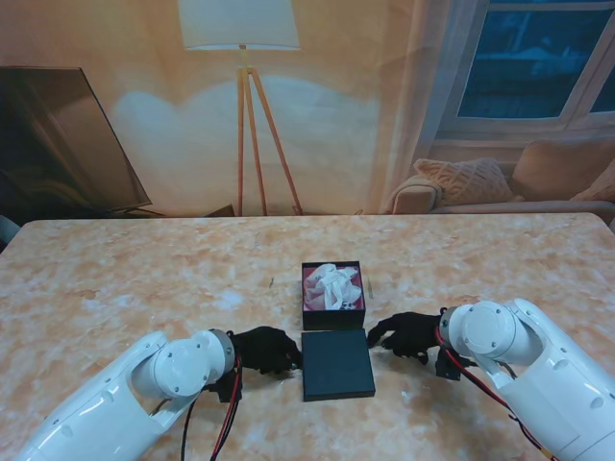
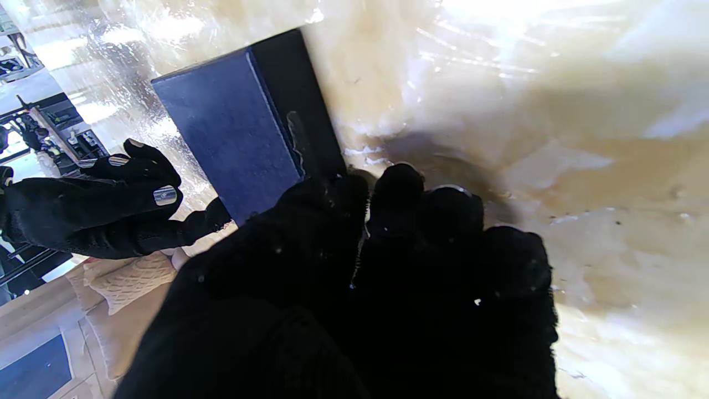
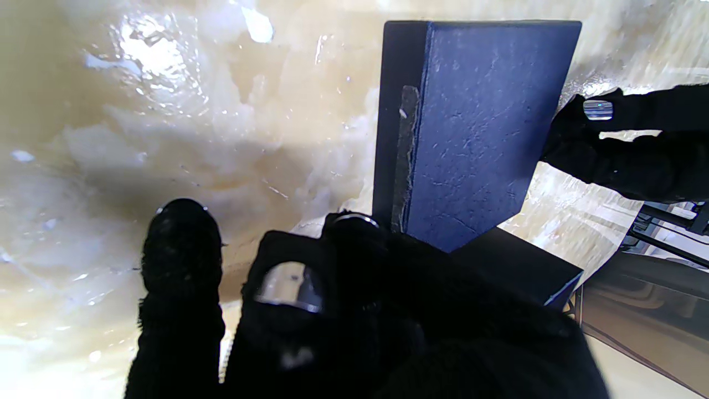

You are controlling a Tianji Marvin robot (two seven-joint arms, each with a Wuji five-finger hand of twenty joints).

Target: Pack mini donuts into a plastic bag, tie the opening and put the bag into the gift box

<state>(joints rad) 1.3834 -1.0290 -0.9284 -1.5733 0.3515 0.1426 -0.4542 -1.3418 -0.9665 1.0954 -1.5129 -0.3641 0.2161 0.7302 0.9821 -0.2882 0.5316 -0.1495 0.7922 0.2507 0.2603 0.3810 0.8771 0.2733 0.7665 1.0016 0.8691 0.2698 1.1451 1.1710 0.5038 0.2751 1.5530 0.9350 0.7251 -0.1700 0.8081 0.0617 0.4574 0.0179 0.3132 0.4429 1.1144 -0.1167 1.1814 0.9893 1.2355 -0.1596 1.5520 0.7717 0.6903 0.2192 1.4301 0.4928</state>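
Note:
The dark gift box (image 1: 333,309) stands open at the table's middle, with white crumpled material over something reddish inside; I cannot make out donuts or a bag. Its flat dark-blue lid (image 1: 336,363) (image 2: 232,133) (image 3: 476,127) lies on the table just nearer to me. My left hand (image 1: 264,351) (image 2: 388,266) has its gloved fingers bunched against the lid's left edge. My right hand (image 1: 404,334) (image 3: 332,310) touches the lid's far right corner with its fingers apart. Neither hand wraps around the lid.
The marbled table (image 1: 144,279) stretches wide on both sides of the box. Beyond its far edge stand a floor lamp (image 1: 245,125) and a sofa with a cushion (image 1: 461,182).

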